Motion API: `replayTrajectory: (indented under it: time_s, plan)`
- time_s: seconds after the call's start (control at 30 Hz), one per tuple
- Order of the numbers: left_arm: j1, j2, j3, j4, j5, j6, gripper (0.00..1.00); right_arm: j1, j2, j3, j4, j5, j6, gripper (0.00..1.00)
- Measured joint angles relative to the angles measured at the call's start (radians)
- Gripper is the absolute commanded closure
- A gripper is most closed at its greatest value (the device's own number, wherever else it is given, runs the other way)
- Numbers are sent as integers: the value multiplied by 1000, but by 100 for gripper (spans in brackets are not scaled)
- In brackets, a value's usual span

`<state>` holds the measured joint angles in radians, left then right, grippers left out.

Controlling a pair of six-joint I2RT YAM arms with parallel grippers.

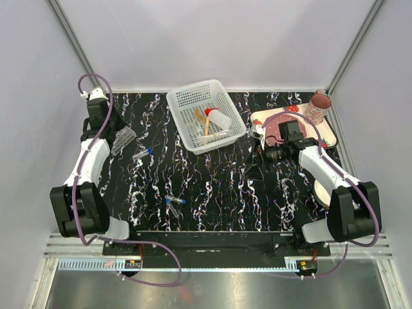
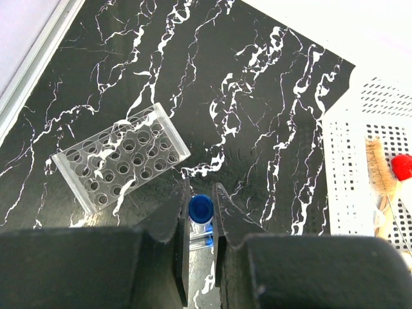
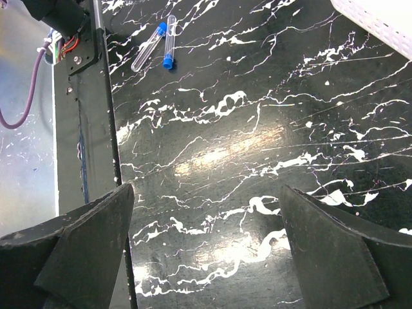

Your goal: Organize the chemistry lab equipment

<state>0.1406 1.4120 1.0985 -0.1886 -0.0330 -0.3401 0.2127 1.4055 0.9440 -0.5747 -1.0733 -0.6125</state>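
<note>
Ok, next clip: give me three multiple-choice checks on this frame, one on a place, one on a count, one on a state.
1. Where is the red-capped squeeze bottle?
A) on the pink plate
B) in the white basket
C) in the tube rack

2. How many blue-capped tubes show in the right wrist view?
A) two
B) one
C) four

3. How does the right end effector stand?
A) shut on a tube
B) shut on a stick
C) open, holding nothing

Answers:
1 B: the bottle lies inside the basket, next to the sticks.
2 A: a pair lies side by side, caps at opposite ends.
3 C: it gapes wide with nothing in it.
</note>
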Motion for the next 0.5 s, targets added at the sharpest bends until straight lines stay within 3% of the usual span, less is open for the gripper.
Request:
replayTrajectory:
  time_s: [0.5]
  plan:
    - [15, 110, 65, 34, 7, -28, 94, 0, 24, 7, -22, 11, -23, 0]
